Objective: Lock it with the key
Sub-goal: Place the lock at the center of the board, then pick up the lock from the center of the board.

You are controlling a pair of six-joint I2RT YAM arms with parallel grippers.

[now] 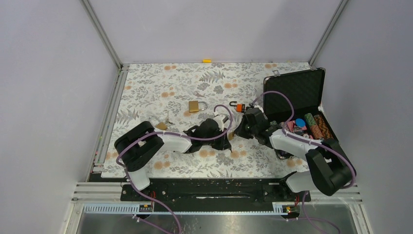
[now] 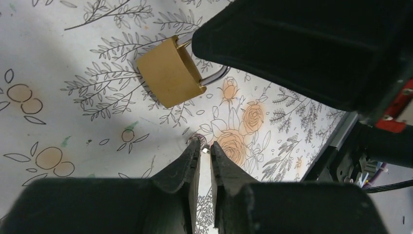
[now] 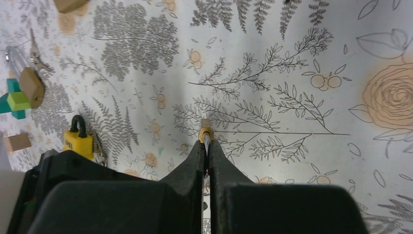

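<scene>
A small brass padlock (image 2: 170, 71) hangs just above the flowered table, between the two grippers (image 1: 231, 136). My right gripper (image 3: 206, 142) is shut on its silver shackle; in the right wrist view the lock shows only as a thin brass edge (image 3: 206, 129) at the fingertips. That gripper fills the upper right of the left wrist view (image 2: 302, 48) and hides most of the shackle. My left gripper (image 2: 205, 147) is nearly closed on a small silver key (image 2: 204, 148), just below the padlock. Only a key tip and a bit of ring show.
A larger brass padlock (image 1: 195, 106) with keys lies mid-table and another brass lock (image 1: 160, 126) lies to the left. An orange padlock (image 1: 238, 107) with a black shackle lies behind the right gripper. An open black case (image 1: 294, 90) with coloured items stands at the right.
</scene>
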